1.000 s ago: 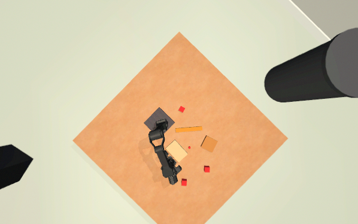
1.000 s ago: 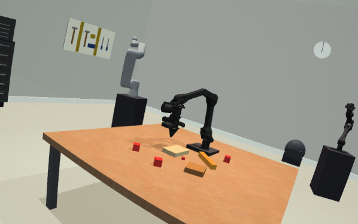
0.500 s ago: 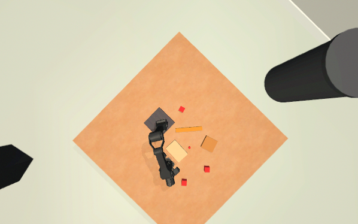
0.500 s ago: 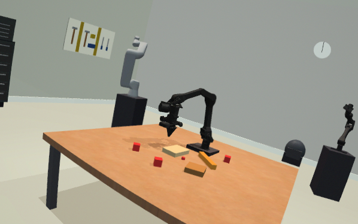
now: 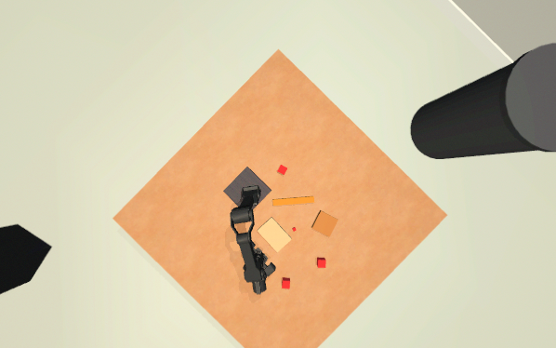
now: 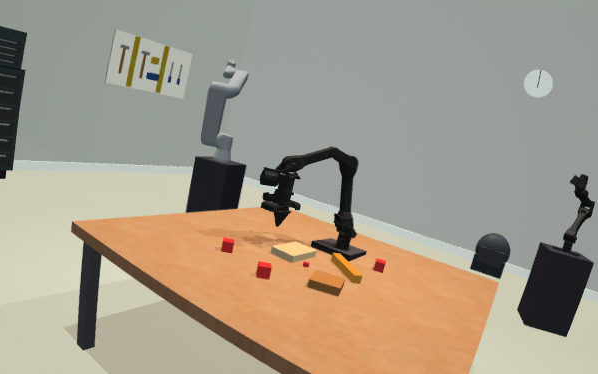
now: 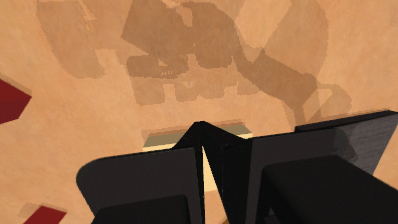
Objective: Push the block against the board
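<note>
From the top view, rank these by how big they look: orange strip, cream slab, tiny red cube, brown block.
1. Cream slab
2. Brown block
3. Orange strip, longest but thin, so smaller in area
4. Tiny red cube

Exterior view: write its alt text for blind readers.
A black robot arm points closed, empty jaws down over a wooden table, near a pale-yellow rectangular slab. Separately lie a brown square block, long orange bar and four red cubes.
</note>
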